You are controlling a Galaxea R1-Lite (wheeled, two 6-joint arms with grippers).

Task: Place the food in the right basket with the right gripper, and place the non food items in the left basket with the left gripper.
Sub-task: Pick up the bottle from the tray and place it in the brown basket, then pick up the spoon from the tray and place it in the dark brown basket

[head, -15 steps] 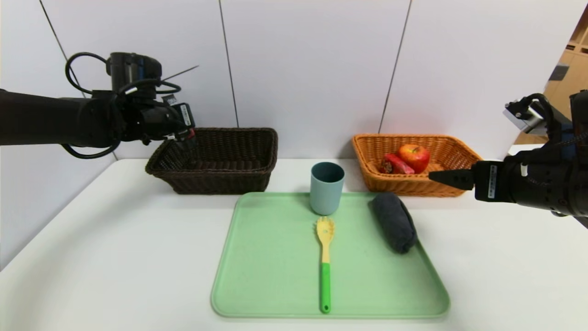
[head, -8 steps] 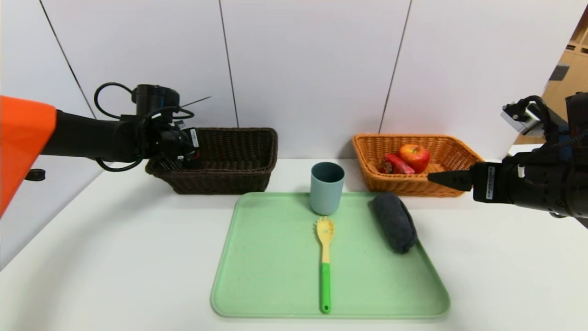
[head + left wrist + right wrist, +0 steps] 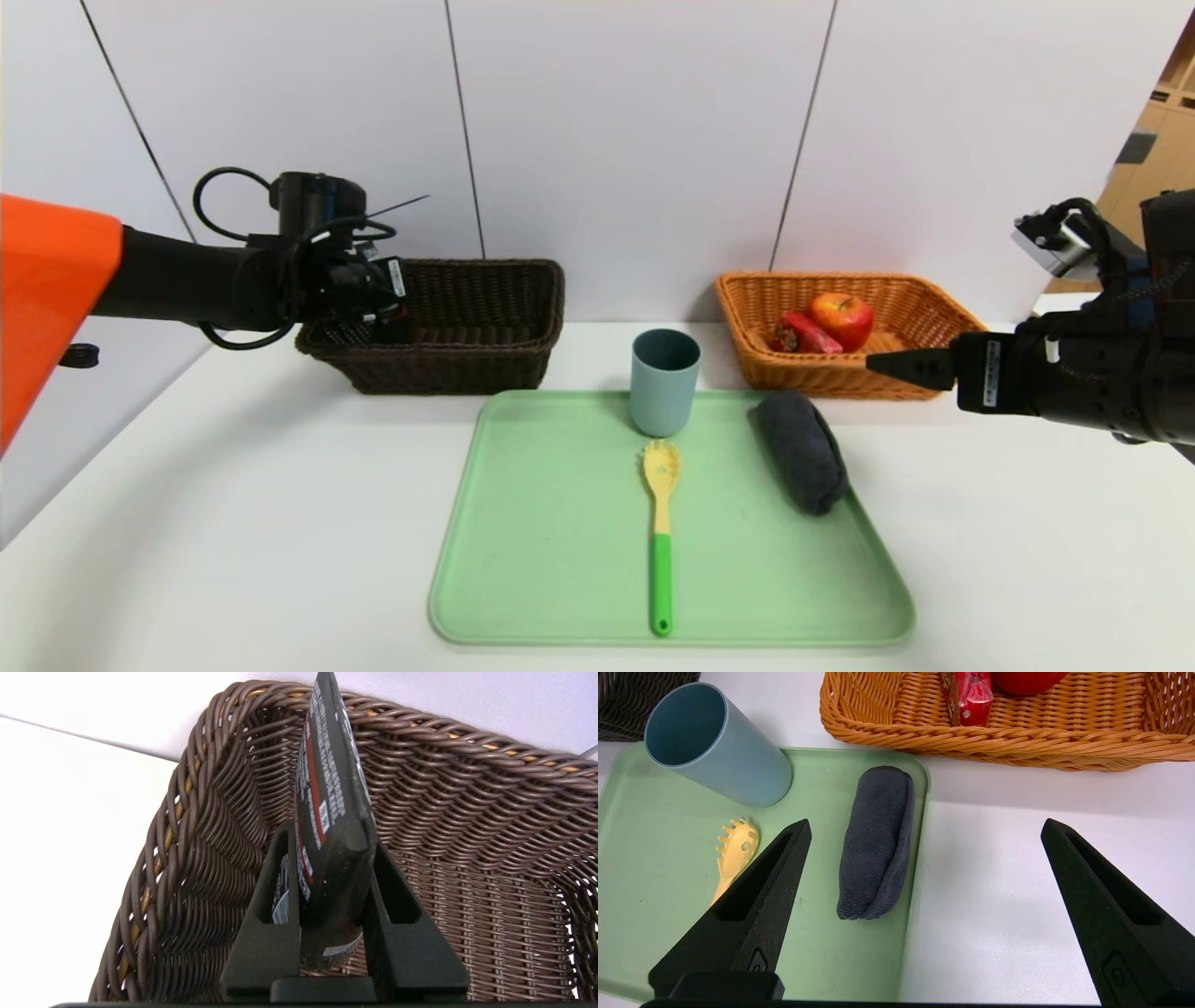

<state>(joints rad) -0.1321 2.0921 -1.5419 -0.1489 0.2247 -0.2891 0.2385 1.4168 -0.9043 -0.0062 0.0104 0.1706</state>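
My left gripper (image 3: 378, 322) is down inside the dark brown basket (image 3: 467, 364) at its left end, shut on the dark cone-shaped bottle (image 3: 327, 812). In the left wrist view the gripper (image 3: 331, 840) holds the bottle over the basket's weave (image 3: 467, 812). My right gripper (image 3: 878, 361) is open and empty, hovering by the orange-tan basket (image 3: 840, 381); it also shows in the right wrist view (image 3: 925, 823). The apple (image 3: 842, 318) and red carton (image 3: 808, 333) lie in that basket. The teal cup (image 3: 664, 381), yellow pasta spoon (image 3: 661, 523) and grey rolled cloth (image 3: 801, 450) are on the tray.
The light green tray (image 3: 560, 541) lies mid-table in front of both baskets. The right wrist view shows the cup (image 3: 714, 751), spoon head (image 3: 735, 851), cloth (image 3: 878, 840) and orange basket rim (image 3: 1017, 742). White table surrounds the tray; a wall stands behind the baskets.
My left arm has come down, lowering the bottle into the dark basket, then stayed almost still. My right gripper has stayed almost still.
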